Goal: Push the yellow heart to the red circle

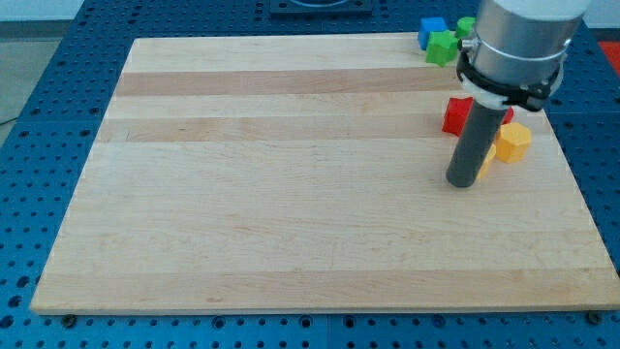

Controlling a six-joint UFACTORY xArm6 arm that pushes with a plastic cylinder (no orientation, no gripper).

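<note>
Camera view puts our tip (pixel 462 182) at right of centre on the bench (pixel 291 194), just left of a yellow block (pixel 511 142), shape unclear. We carry no jaws. A red block (pixel 456 114) lies behind our rod. Pushing from this side risks driving yellow off the right edge.

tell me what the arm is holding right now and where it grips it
Nothing is held. My tip rests on the board just left of the yellow block, below the red block.
</note>
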